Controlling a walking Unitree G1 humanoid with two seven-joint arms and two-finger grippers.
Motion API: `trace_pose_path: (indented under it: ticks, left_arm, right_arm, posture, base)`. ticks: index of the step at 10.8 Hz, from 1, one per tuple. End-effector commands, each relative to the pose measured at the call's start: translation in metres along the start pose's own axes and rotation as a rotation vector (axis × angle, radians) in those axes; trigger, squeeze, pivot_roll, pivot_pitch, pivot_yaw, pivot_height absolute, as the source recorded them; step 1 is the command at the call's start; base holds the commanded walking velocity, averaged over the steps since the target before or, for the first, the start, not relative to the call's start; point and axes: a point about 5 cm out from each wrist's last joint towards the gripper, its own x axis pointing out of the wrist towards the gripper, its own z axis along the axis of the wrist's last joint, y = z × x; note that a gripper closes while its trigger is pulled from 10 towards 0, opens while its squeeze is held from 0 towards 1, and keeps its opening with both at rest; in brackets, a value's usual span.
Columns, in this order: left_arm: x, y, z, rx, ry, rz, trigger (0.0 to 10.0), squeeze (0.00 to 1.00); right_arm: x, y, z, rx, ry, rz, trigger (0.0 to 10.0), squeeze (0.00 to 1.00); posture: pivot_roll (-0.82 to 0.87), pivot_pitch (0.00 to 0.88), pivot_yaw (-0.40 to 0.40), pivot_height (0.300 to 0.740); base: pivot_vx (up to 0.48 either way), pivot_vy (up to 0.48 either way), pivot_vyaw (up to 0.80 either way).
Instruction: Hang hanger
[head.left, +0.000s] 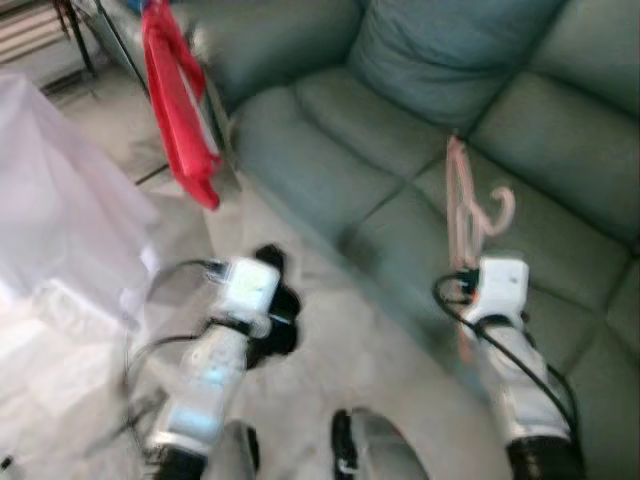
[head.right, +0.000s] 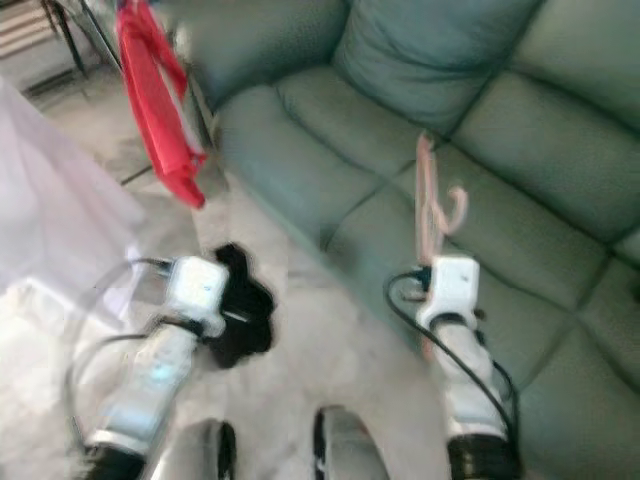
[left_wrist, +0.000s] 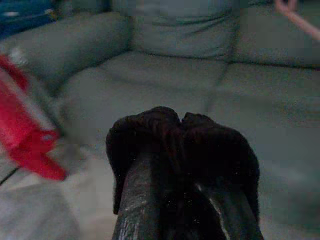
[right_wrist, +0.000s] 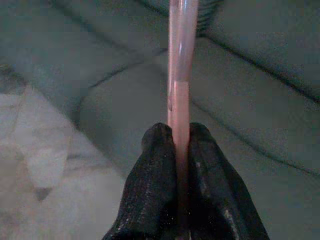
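Right jaws (right_wrist: 179, 137) clamp pink hanger (head.left: 462, 205); its lower part hidden, frames blurred.

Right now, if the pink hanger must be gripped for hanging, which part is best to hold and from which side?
Hold the straight bar below the hook, from the near side, as the right gripper does now. The pink hanger stands upright above the green sofa, and its hook stays free at the top. The flat, narrow bar probably fits well between the fingers, though blur hides detail.

Pink hanger (head.left: 462, 205), red garment (head.left: 178, 105) — grey-green sofa (head.left: 400, 150), black fingers (right_wrist: 155, 195)
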Motion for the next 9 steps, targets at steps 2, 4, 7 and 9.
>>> trace_pose_path:
  ticks: [2, 4, 7, 9]
  left_arm:
    - [-0.0016, 0.0067, 0.0004, -0.003, -0.004, 0.001, 10.0, 0.0]
    - [-0.0016, 0.0081, 0.0003, -0.013, -0.003, 0.009, 10.0, 0.0]
    - [-0.0018, 0.0076, -0.0002, -0.017, -0.002, 0.004, 10.0, 0.0]
    - [-0.002, 0.0067, 0.0002, -0.012, -0.004, 0.003, 10.0, 0.0]
  right_arm:
    - [-0.0015, 0.0012, -0.002, 0.0, 0.016, 0.001, 10.0, 0.0]
    - [-0.0005, 0.0013, -0.0015, 0.003, 0.014, 0.003, 10.0, 0.0]
    - [-0.0006, 0.0028, 0.0, 0.003, 0.008, 0.007, 10.0, 0.0]
    - [-0.0011, 0.0037, -0.0001, 0.004, 0.008, 0.009, 10.0, 0.0]
  posture:
    - [0.0, 0.191, -0.052, 0.74]
    - [0.0, 0.19, -0.054, 0.74]
    - [0.0, 0.191, -0.055, 0.74]
    - [0.0, 0.193, -0.055, 0.74]
  base:
    - [0.0, 0.206, 0.0]
    - [0.0, 0.469, -0.8]
    - [0.0, 0.474, -0.47]
    - [0.0, 0.236, 0.0]
